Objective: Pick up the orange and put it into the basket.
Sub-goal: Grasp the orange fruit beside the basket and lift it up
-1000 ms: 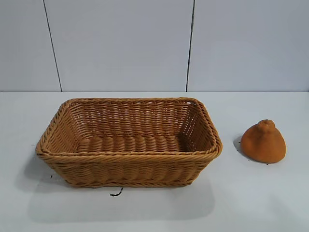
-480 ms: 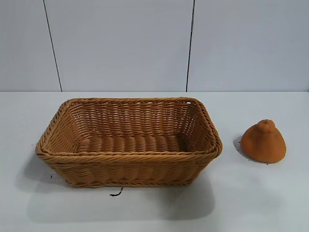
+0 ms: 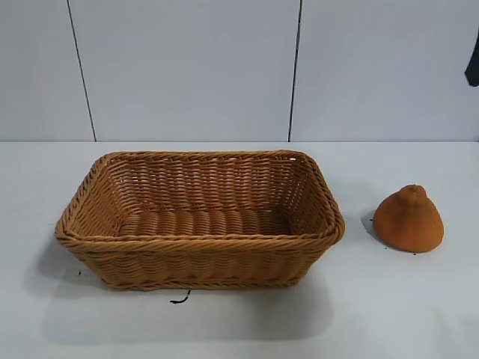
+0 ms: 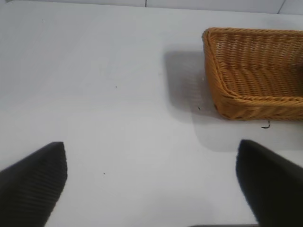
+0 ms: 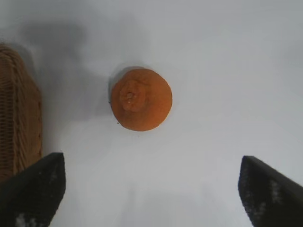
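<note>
The orange (image 3: 409, 218) sits on the white table to the right of the basket (image 3: 199, 236), nub up. It also shows in the right wrist view (image 5: 141, 99), seen from above. The tan wicker basket is empty; part of it shows in the left wrist view (image 4: 255, 71) and its edge in the right wrist view (image 5: 19, 123). My right gripper (image 5: 151, 189) is open and empty, high above the orange; a dark bit of that arm (image 3: 473, 63) shows at the exterior view's right edge. My left gripper (image 4: 151, 184) is open and empty over bare table, off to the basket's side.
The white table (image 3: 389, 307) ends at a pale panelled wall behind. A small black scrap (image 3: 179, 299) lies in front of the basket.
A dark part of the right arm has come into the exterior view at the upper right edge. The orange and basket have not moved.
</note>
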Motion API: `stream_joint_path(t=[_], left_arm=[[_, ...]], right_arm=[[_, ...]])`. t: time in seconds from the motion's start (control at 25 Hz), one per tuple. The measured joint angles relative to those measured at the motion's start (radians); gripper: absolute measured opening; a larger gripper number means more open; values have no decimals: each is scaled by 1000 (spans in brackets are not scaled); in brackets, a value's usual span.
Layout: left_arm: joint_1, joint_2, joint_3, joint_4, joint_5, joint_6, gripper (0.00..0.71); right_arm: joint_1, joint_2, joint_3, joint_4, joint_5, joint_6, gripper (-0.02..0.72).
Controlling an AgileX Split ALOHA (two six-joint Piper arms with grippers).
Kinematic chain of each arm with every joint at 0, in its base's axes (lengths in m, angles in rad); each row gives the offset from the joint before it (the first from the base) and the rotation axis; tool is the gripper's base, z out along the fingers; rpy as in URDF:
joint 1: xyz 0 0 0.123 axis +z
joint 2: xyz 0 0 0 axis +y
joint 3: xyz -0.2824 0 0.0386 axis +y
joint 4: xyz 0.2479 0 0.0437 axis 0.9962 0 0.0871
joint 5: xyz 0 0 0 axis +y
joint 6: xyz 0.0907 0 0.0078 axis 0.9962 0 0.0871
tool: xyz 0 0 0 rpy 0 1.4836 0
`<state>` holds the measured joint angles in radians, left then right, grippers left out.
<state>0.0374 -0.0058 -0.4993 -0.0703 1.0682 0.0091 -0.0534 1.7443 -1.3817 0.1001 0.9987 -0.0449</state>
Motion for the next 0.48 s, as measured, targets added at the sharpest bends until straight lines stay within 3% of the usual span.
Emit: stream_joint_path(t=[0.48], left_arm=[[0,0,0,0,0,0,697]], right_arm=[[8,217,-17,95,-8,-73,673]])
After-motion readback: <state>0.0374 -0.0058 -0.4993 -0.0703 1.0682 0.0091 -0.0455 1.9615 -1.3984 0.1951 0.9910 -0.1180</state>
